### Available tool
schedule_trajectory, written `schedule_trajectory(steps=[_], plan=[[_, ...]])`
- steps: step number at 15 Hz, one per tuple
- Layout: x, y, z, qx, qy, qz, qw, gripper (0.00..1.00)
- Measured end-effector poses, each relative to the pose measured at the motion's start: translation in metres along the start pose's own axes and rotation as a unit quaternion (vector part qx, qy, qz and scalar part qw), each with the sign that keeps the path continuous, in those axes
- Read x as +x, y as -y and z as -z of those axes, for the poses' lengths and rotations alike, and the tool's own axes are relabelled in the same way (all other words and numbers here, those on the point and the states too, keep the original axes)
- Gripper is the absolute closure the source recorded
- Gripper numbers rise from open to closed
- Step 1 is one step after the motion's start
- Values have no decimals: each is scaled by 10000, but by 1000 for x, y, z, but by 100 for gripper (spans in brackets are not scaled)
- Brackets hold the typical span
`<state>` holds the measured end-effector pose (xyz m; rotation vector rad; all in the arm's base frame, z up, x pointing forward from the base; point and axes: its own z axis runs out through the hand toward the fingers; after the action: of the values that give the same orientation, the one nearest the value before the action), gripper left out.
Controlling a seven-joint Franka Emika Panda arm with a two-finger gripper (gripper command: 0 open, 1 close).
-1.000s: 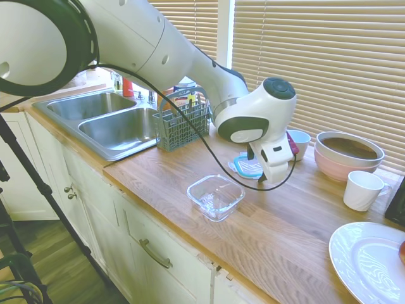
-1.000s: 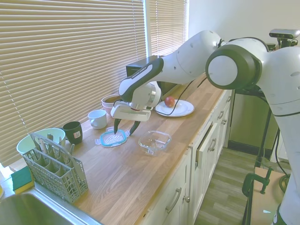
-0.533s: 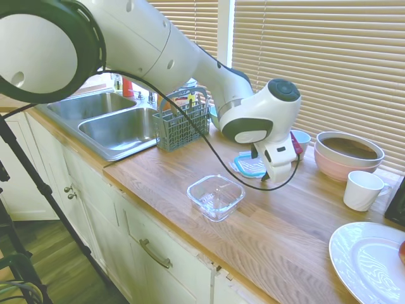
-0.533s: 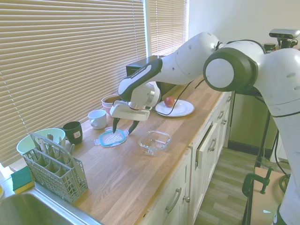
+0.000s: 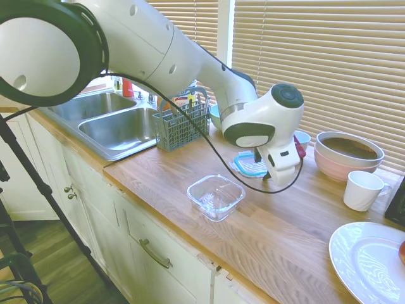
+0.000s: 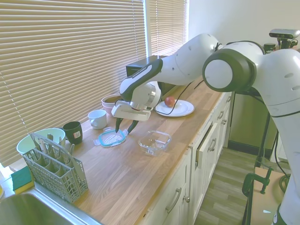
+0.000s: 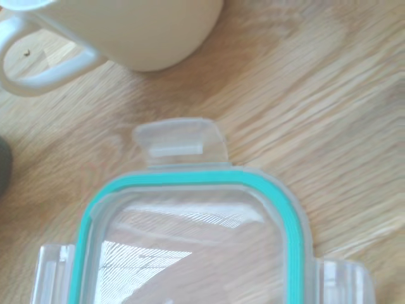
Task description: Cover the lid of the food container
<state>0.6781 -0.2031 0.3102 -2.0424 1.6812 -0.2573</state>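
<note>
The lid (image 6: 111, 137), clear with a teal rim and side tabs, lies flat on the wooden counter (image 6: 126, 173). My gripper (image 6: 124, 127) hangs open just over the lid's end away from the white mug, fingers apart and pointing down. In the first exterior view the hand covers only the lid's right edge. The food container (image 6: 154, 140), an empty clear square dish, stands apart from the lid toward the counter's front edge, also seen in the first exterior view (image 5: 216, 196). Seen up close in the wrist view, the lid (image 7: 190, 247) fills the lower half of the picture.
A white mug (image 6: 97, 118) and a pink bowl (image 6: 111, 101) stand by the blinds just beyond the lid. A dark mug (image 6: 72, 131), a green bowl (image 6: 44, 137) and a grey cutlery basket (image 6: 54, 166) sit toward the sink (image 5: 120, 126). A white plate (image 6: 180, 110) holds an apple (image 6: 169, 101).
The gripper has shifted slightly. The lid and container have not moved.
</note>
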Motion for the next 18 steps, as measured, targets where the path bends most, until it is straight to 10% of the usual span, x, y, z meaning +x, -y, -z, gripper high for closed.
schedule_trajectory(steps=[18], plan=[[-1,-4,-2,151,-124,125,9997,100]])
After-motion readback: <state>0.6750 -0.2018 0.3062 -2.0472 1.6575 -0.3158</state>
